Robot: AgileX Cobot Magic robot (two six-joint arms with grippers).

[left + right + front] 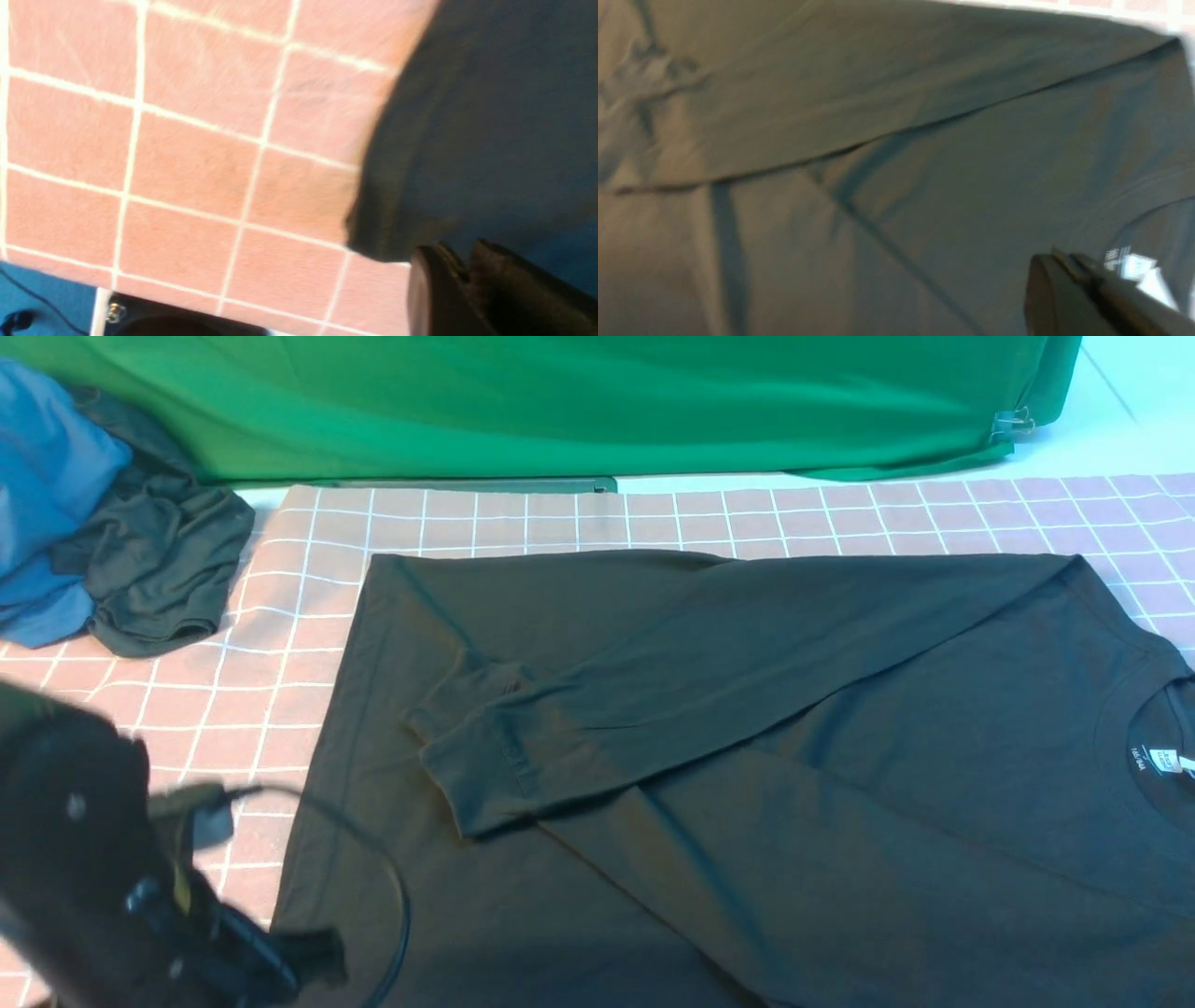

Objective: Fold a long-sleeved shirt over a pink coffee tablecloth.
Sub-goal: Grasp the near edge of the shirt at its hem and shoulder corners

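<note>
The black long-sleeved shirt (747,756) lies flat on the pink coffee tablecloth (280,616), collar and neck label (1167,761) at the right. One sleeve is folded across the body, its cuff (485,784) near the middle left. My left arm (93,877) is blurred at the near left, beside the shirt's hem. In the left wrist view the left gripper (462,252) hovers at the shirt's hem corner (373,233), fingertips slightly parted with nothing between them. The right gripper (1066,257) is shut and empty above the shirt (878,186), near the white label (1139,270).
A blue garment (47,504) and a dark grey garment (159,560) lie heaped at the far left. Green backdrop fabric (560,401) hangs along the back. A black cable (373,859) loops from the left arm over the shirt. The tablecloth's near edge (100,303) shows.
</note>
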